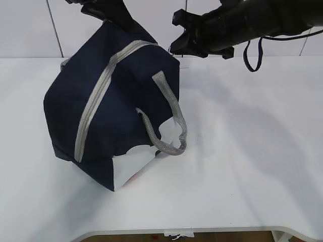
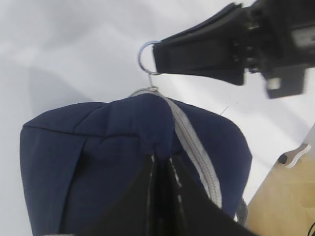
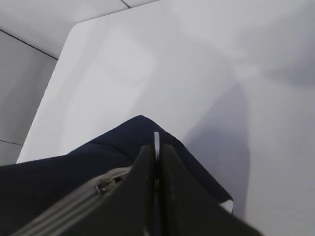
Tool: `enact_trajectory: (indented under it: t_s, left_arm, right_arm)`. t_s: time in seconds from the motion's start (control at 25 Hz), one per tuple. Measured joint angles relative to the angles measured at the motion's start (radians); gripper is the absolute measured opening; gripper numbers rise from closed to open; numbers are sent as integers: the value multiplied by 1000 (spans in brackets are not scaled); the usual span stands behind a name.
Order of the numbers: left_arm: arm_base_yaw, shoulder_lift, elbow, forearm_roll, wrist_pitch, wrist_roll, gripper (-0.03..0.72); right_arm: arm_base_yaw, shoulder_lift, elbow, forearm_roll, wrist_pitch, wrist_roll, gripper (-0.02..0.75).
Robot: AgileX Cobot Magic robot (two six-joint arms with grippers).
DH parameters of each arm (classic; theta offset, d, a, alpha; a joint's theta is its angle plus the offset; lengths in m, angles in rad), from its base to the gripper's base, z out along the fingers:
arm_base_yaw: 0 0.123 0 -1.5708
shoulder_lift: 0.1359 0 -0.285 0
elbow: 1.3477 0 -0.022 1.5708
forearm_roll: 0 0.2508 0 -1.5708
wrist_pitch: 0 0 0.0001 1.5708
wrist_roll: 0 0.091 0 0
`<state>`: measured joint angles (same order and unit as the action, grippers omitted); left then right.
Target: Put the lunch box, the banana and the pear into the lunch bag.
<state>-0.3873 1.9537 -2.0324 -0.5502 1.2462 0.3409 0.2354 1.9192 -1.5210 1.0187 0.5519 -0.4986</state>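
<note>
Right gripper [image 2: 156, 58] jaws closed on ring pull [image 2: 146, 57] | left gripper [image 2: 158, 162] jaws pinched on lunch bag [image 1: 113, 106] fabric, bag tilted on bench [image 1: 252, 151], zipper [image 1: 98, 98] shut | risk: ring slips out, or bag lifts if pull outpaces hold.

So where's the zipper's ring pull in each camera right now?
Exterior view: partly visible at the right gripper's fingertips, by the lunch bag's upper right edge.
Left wrist view: ring pull upper centre, pinched by the right gripper.
Right wrist view: thin edge between the fingers, lower centre.
Shared landmark: grey zipper.
</note>
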Motion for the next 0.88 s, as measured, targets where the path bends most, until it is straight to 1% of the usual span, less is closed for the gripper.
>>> enact_trajectory:
  t_s: [0.32, 0.64, 0.88]
  left_arm:
    - [-2, -57, 2, 0, 13, 0, 4]
    - [-3, -58, 7, 7, 21, 0, 4]
    - [-3, -58, 7, 16, 21, 0, 4]
  right_arm:
    - [0, 33, -2, 2, -4, 0, 1]
    - [0, 58, -4, 6, 40, 0, 1]
    - [0, 56, -4, -6, 44, -3, 2]
